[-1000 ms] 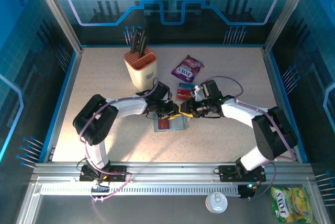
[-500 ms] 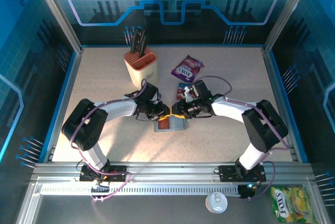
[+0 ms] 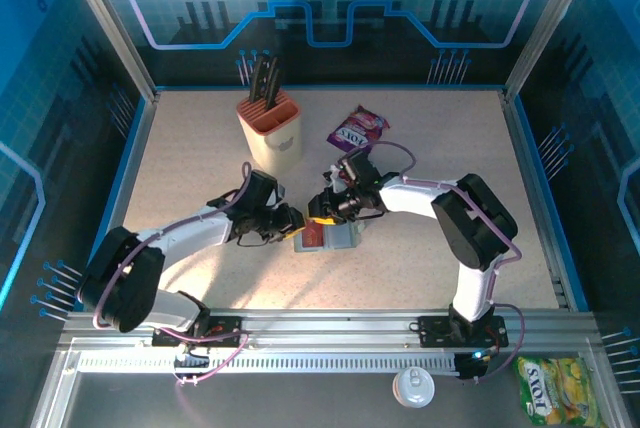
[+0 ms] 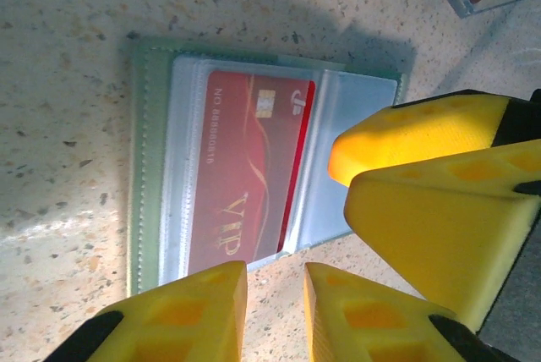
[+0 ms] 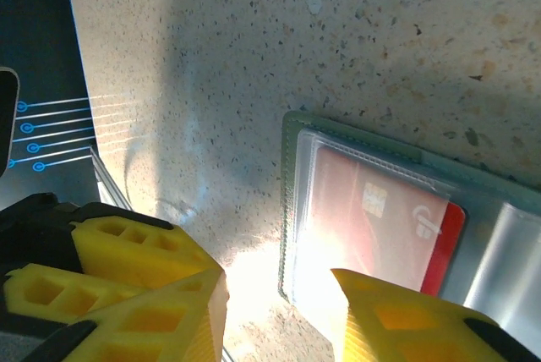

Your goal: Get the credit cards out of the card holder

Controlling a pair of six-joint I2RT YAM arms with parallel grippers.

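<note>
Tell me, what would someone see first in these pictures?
The red card marked VIP, tucked in the clear pocket of the card holder in the middle of the table. At its edge, the bright yellow left gripper and right gripper nearly meet, both open. Farther back stand a knife block and a purple snack packet.

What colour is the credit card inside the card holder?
The credit card is red; left wrist view best.
</note>
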